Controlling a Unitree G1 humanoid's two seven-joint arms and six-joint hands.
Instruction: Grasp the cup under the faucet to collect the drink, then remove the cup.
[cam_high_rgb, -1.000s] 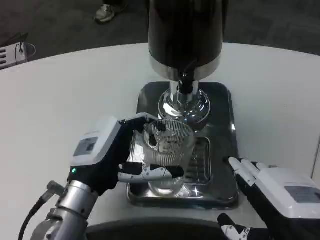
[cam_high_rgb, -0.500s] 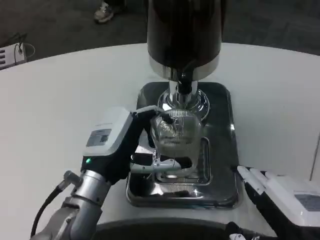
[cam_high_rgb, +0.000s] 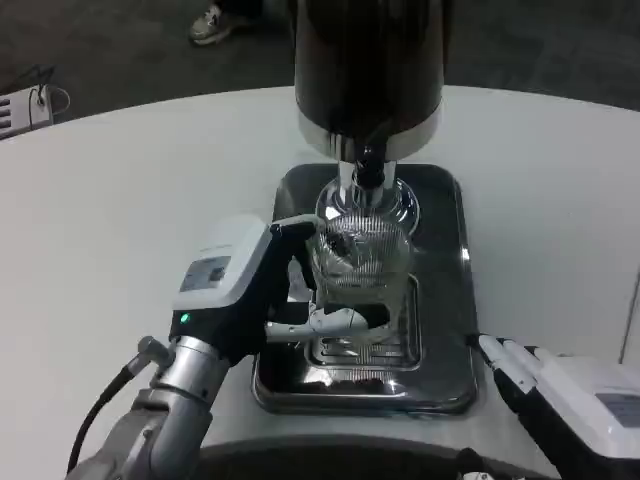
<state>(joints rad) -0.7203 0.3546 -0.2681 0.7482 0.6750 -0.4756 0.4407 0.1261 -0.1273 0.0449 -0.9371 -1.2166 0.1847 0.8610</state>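
The left hand (cam_high_rgb: 268, 290) holds a clear ribbed cup (cam_high_rgb: 360, 262), its fingers (cam_high_rgb: 335, 320) wrapped across the near side of the glass low down and another finger reaching round the rim on the far left. The cup stands upright over the metal drip tray (cam_high_rgb: 445, 330), above the slotted grate (cam_high_rgb: 385, 345) in the tray's middle, and sits directly in front of the dispenser's chrome foot (cam_high_rgb: 395, 200). The black faucet (cam_high_rgb: 370, 172) pokes out from the bottom of the dark dispenser (cam_high_rgb: 368, 60) just above and behind the cup's rim; whether the rim lies exactly beneath the spout cannot be told from this angle. No stream of drink is visible, and the level inside the cup is too hard to read through the ribbing and reflections. A small green light glows on the left wrist, and a black cable loops off the silver forearm (cam_high_rgb: 170, 410) toward the lower left. The right hand (cam_high_rgb: 575, 400) hovers at the picture's lower right corner, just beside the tray's near right corner, its pale fingers stretched forward and holding nothing. The tray lies on a white round table (cam_high_rgb: 120, 220). Beyond the table's far edge, on the dark floor, a shoe (cam_high_rgb: 210, 22) shows at the top left.
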